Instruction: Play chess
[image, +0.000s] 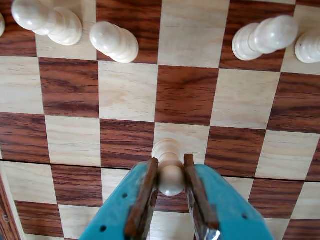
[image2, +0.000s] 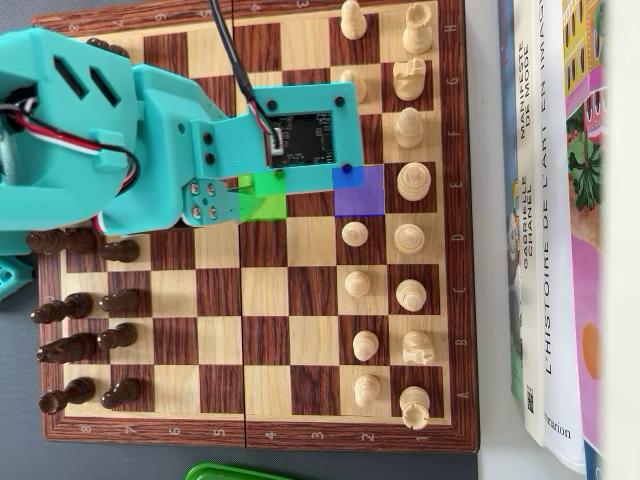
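In the wrist view the teal gripper (image: 171, 172) is closed on a white pawn (image: 169, 170), its two brown-padded fingers (image: 145, 195) pressing the piece's narrow waist from either side. The pawn is turned pale wood, smooth and glossy, with a round head and a flared base; its long axis runs up the picture, roughly straight out from the gripper along the line of the fingers, round end nearest the camera. It sits over the chessboard (image: 185, 95), a wooden board of light and reddish-brown grained squares, though whether its base touches the board cannot be told. Beyond the pawn, at the board's far side, more white pieces (image: 115, 42) stand in a row. In the overhead view the arm (image2: 150, 140) covers the pawn; on the board beneath it lie a green square (image2: 262, 195) and a blue square (image2: 358, 190).
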